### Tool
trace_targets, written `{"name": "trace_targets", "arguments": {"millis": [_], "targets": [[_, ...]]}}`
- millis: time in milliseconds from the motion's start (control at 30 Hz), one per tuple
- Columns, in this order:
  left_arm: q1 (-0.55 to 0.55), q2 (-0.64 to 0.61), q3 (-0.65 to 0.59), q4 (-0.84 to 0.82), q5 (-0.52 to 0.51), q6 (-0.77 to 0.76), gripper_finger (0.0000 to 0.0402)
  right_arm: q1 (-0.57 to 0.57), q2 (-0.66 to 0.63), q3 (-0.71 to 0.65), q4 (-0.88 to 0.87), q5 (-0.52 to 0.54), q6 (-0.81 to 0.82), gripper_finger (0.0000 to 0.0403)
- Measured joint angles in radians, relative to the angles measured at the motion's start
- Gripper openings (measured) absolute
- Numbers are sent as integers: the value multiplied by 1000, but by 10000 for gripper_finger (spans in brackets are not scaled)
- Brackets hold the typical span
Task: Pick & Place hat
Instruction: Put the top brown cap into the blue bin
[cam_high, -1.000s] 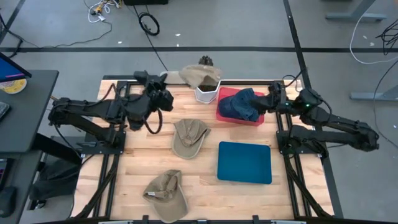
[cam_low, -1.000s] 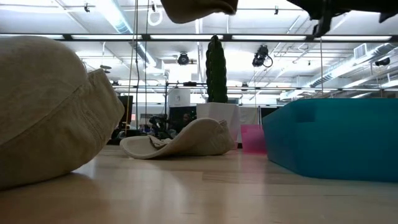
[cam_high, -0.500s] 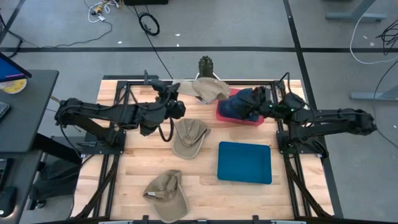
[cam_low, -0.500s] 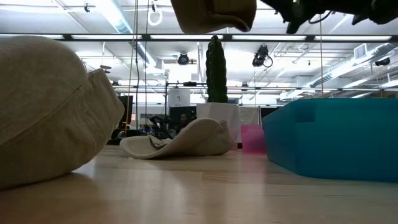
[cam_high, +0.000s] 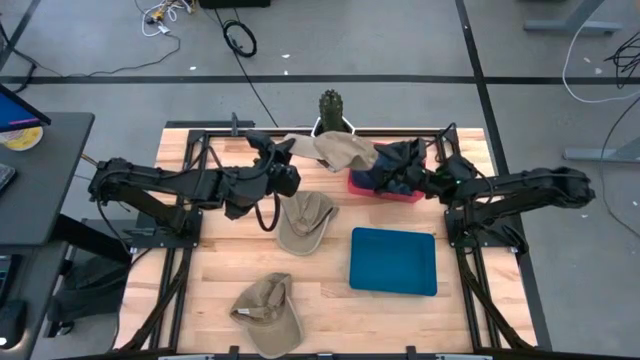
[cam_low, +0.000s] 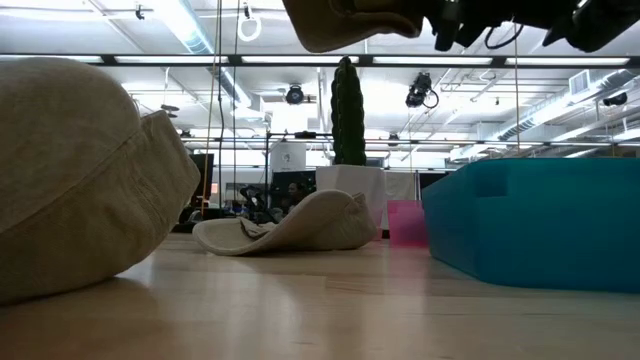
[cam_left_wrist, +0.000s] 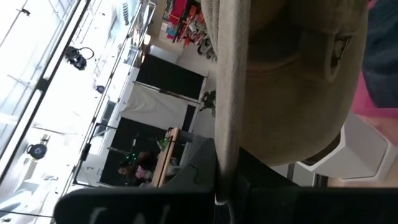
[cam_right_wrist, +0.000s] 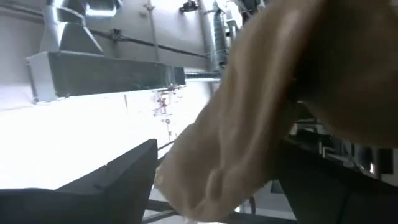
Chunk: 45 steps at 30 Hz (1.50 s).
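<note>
Three beige hats in play. One, the carried hat, hangs above the back of the worktop, between the cactus pot and the pink tray. Left tool is clenched on its brim; left wrist view shows the brim edge pinched between the fingers. Right tool is level with the carried hat, just beside its far edge, over the pink tray where the dark blue hat sits. Right wrist view is filled with beige fabric, probably touching, but that tool is open. Second hat lies mid-worktop, third hat near the front edge. Teal bin sits right of centre.
</note>
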Motion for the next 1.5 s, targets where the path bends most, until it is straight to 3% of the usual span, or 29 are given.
{"name": "trace_targets", "arguments": {"millis": [400, 733, 1167, 1500], "targets": [[2, 0, 0, -10, 24, -48, 11, 2, 15, 0, 43, 87, 3, 223], [3, 16, 0, -38, 32, -69, 11, 2, 15, 0, 60, 88, -30, 113], [3, 70, 0, -40, 42, -100, 16, 2, 15, 0, 83, 73, -129, 11], [-10, 69, 0, -84, 19, -239, 92, 1, 7, 0, 134, 51, -187, 3]]}}
